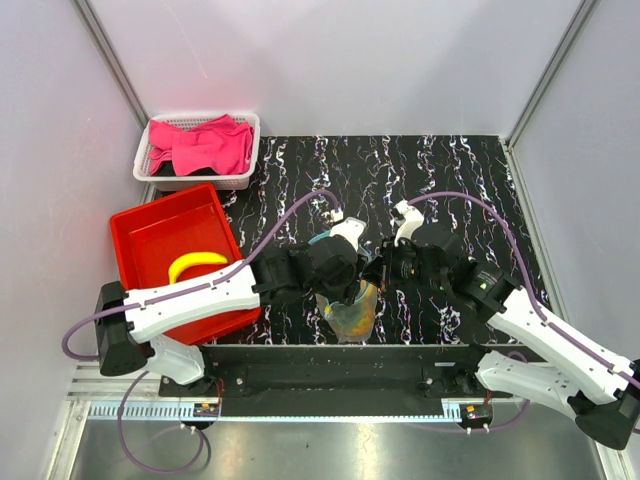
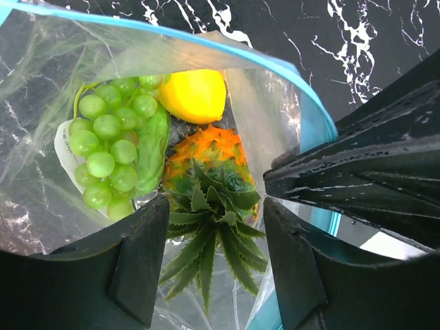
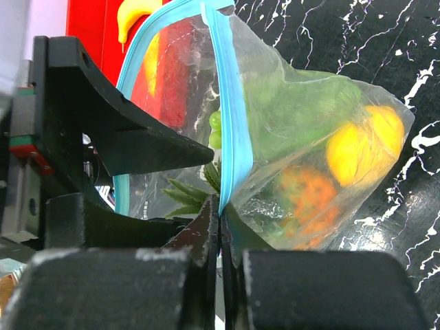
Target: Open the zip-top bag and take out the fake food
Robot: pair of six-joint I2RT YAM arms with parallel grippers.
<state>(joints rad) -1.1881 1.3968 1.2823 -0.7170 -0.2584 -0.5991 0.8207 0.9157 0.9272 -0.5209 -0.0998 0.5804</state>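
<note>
The bag [image 1: 352,312] stands mouth-up on the bench [image 1: 450,170] at its near edge, between the two arms. The right gripper [image 3: 220,227] is clamped shut on the blue zip strip [image 3: 230,117], apparently to hold the mouth wide and keep the bag from tipping. The left gripper [image 2: 213,206] reaches into that mouth, its jaws apart on either side of the pineapple [image 2: 206,165] leaves, likely lining up a grasp. The clear, crinkled plastic shows the food: green grapes [image 2: 110,148], a yellow lemon [image 2: 194,95] and the bumpy orange pineapple. A red tray [image 1: 140,235] holding a banana [image 1: 195,263] sits to the left.
</note>
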